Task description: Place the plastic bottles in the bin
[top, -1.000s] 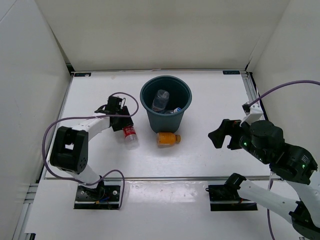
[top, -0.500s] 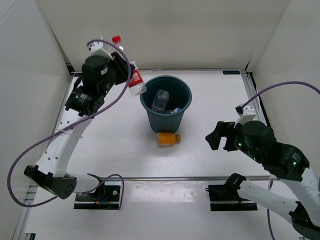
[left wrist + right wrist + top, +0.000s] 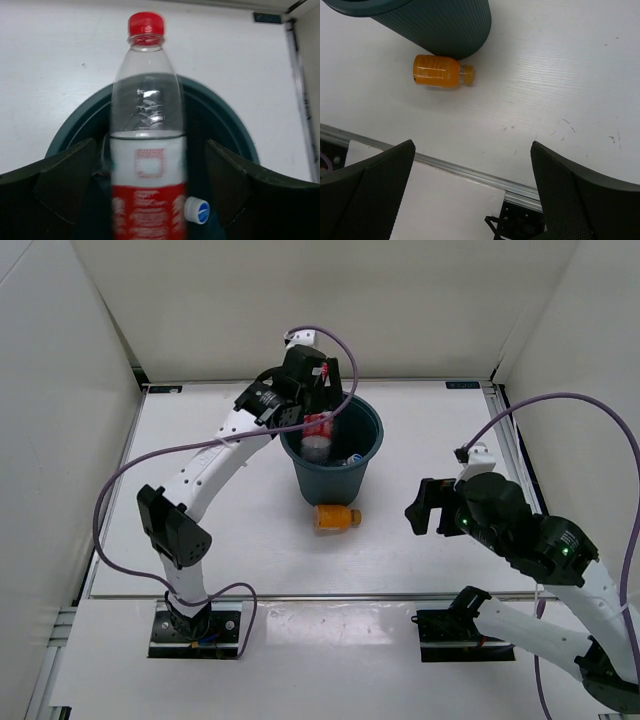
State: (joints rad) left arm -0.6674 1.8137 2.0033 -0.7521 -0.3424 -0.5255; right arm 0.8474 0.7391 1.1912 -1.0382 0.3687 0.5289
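The dark teal bin [image 3: 335, 480] stands at the table's middle back. Over its mouth my left gripper [image 3: 320, 405] is open. The red-labelled, red-capped plastic bottle [image 3: 147, 165] hangs blurred between the spread fingers [image 3: 65, 175] with a gap on each side, above the bin's rim [image 3: 235, 125]. From above, that bottle [image 3: 318, 430] lies just inside the rim. A white-and-blue cap [image 3: 196, 210] of another bottle shows inside the bin. The squat orange bottle [image 3: 335, 517] lies on its side against the bin's front. My right gripper [image 3: 425, 508] hovers open to its right, holding nothing.
The right wrist view shows the orange bottle [image 3: 437, 71] beside the bin's wall [image 3: 435, 25], and the table's metal front rail [image 3: 470, 172] below. White walls enclose the table on three sides. The left arm's purple cable [image 3: 340, 350] loops above the bin.
My left arm lifted the red-labelled bottle from the table left of the bin, carried it over the bin's mouth and opened its jaws. The right gripper drifted slightly left.
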